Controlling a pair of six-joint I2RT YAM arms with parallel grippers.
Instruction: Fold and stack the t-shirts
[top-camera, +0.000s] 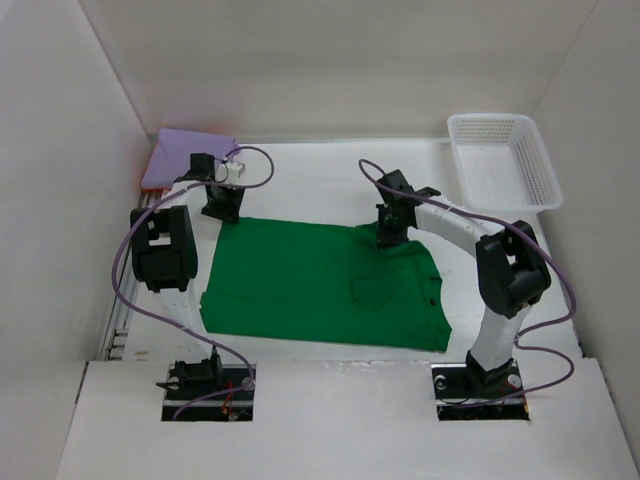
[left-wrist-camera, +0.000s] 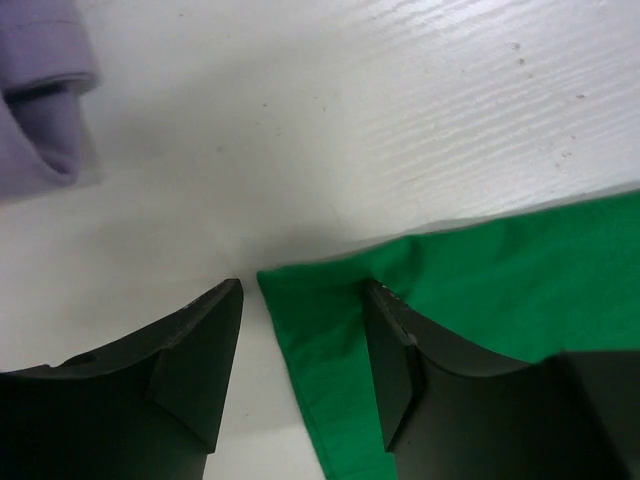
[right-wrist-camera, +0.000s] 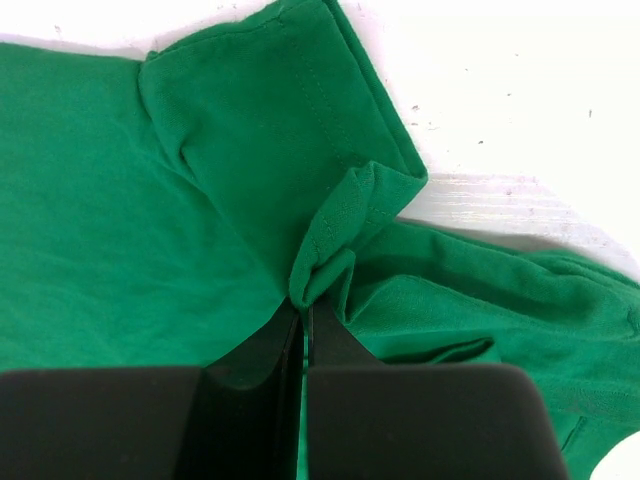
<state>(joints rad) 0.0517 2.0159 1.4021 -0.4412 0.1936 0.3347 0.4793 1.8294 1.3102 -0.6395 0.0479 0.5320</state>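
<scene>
Top external view showed the green t-shirt (top-camera: 320, 285) spread flat at mid-worktop (top-camera: 320, 175), with the lavender t-shirt (top-camera: 185, 155) lying at the far left corner. The right pincer (right-wrist-camera: 303, 315) was clenched on a thin ridge of the green sleeve hem. The left pincer (left-wrist-camera: 300, 300) stood parted astride the shirt's far left corner, grasping nothing. A pull by the right alone would probably drag and bunch the cloth, or the narrow pinch could slip.

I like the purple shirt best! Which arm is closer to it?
Left. The left end effector is close beside the purple shirt; the right end effector is far across, pinching the green shirt.
</scene>
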